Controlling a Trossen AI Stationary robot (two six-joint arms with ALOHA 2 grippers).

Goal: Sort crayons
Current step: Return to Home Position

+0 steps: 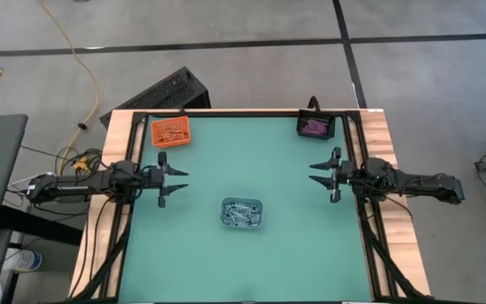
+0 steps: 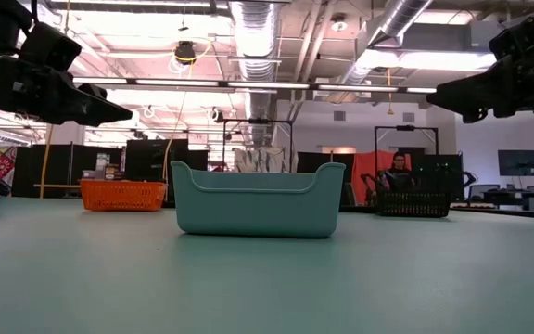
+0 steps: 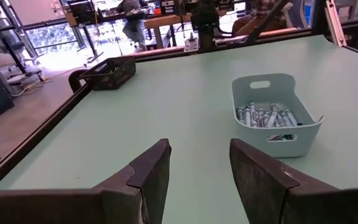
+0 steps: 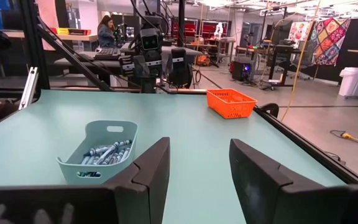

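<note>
Here, every crayon in view lies inside a tray, and both hands hang empty above the counter [image 1: 251, 152].
The grey-blue crayons [image 3: 269, 116] are heaped at mixed angles in the blue-grey tray [image 2: 256, 199], which stands between the two hands and about equally near each. The orange crayons [image 1: 171, 131] fill the orange tray [image 2: 122, 195] at the far corner nearer the left hand [image 1: 175, 181]. The purple crayons [image 1: 315, 127] fill the black tray [image 2: 413, 204] at the far corner nearer the right hand [image 1: 321, 174]. No crayon shows on the bare counter. Both hands have their fingers spread, grasp nothing, and are well apart from every tray. Sorting appears complete, so the coming move should need no grasp.
</note>
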